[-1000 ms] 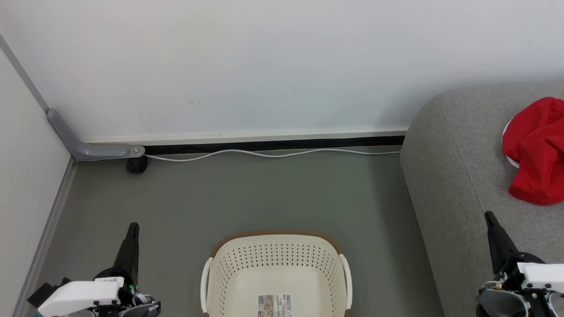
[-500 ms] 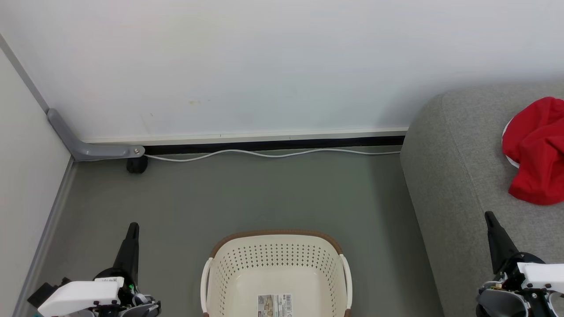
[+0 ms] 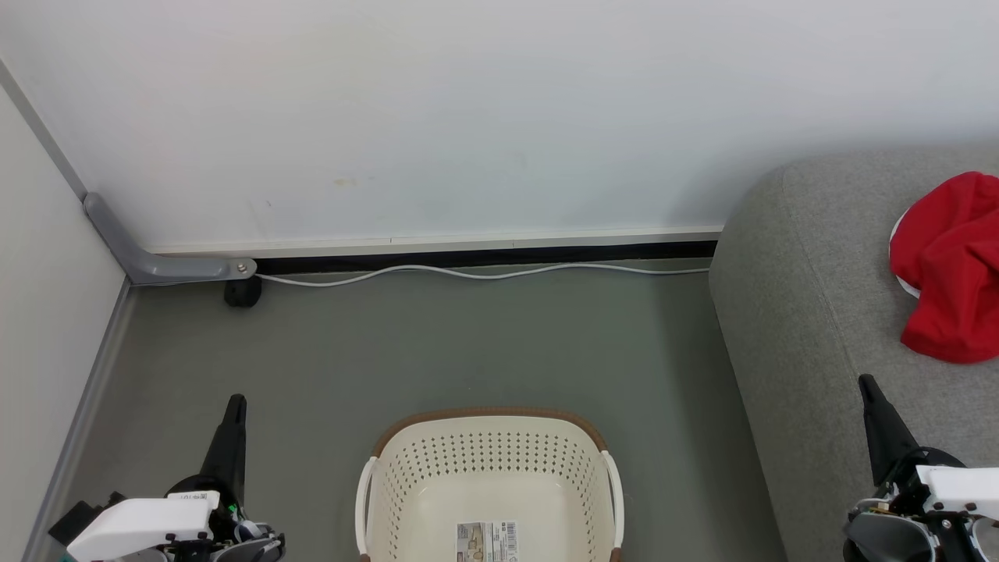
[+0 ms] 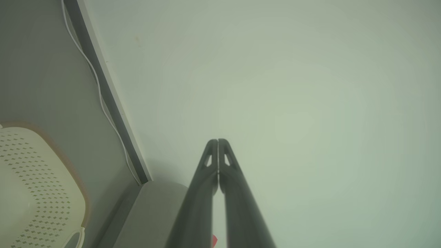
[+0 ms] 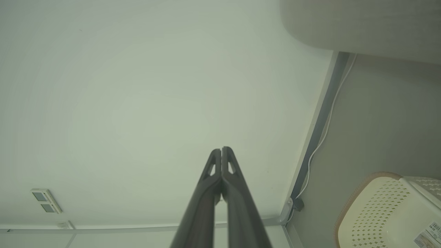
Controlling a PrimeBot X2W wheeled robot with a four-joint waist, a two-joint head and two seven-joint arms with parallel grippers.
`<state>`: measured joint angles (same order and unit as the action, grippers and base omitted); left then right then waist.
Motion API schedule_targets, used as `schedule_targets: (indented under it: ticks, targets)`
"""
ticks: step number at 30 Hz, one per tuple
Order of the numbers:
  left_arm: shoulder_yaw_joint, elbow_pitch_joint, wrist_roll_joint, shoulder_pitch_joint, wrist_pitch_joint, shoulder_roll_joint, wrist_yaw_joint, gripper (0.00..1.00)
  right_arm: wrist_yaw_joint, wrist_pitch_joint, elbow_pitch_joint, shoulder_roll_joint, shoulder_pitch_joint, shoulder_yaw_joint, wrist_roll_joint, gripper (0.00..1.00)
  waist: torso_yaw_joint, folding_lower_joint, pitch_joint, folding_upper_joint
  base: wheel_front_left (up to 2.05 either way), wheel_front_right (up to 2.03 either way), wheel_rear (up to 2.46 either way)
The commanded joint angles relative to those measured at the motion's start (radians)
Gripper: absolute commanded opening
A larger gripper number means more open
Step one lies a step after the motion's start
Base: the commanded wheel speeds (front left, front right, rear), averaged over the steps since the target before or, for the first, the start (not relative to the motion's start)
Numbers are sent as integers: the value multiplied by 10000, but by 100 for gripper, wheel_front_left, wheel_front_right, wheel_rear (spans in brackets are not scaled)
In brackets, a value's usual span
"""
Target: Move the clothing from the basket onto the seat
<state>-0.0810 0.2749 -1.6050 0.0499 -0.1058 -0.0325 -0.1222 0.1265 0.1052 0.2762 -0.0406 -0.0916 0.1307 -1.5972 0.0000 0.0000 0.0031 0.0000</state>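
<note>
Red clothing [image 3: 952, 265] with a white edge lies bunched on the grey seat [image 3: 812, 312] at the right of the head view. The cream basket [image 3: 488, 476] with a brown rim stands on the floor at bottom centre; a paper label [image 3: 486, 541] lies on its bare bottom. My left gripper [image 3: 234, 403] is shut and holds nothing, left of the basket. My right gripper [image 3: 865, 382] is shut too, over the seat, apart from the clothing. Both wrist views show the fingers pressed together: left gripper [image 4: 217, 141], right gripper [image 5: 221, 150], with the basket [image 4: 31, 186] [image 5: 386, 213] to one side.
A white wall stands behind, with a dark baseboard gap and a white cable [image 3: 484, 272] along its foot. A grey bracket [image 3: 156, 261] and a black caster [image 3: 242, 293] sit in the left corner. Grey-green floor [image 3: 468, 351] lies between basket and wall.
</note>
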Motion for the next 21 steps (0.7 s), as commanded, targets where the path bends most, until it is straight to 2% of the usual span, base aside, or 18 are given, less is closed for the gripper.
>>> schedule_targets:
  ticks: [1, 21]
  targets:
    - [-327, -295, -36, 582, -74, -177, -84, 0, 42, 81, -314, -97, -163, -168, -113, 0, 0, 0, 0, 0, 0, 0, 0]
    - [-327, -296, -37, 582, -74, -177, -84, 0, 42, 81, -315, -97, -163, -168, -114, 0, 0, 0, 0, 0, 0, 0, 0]
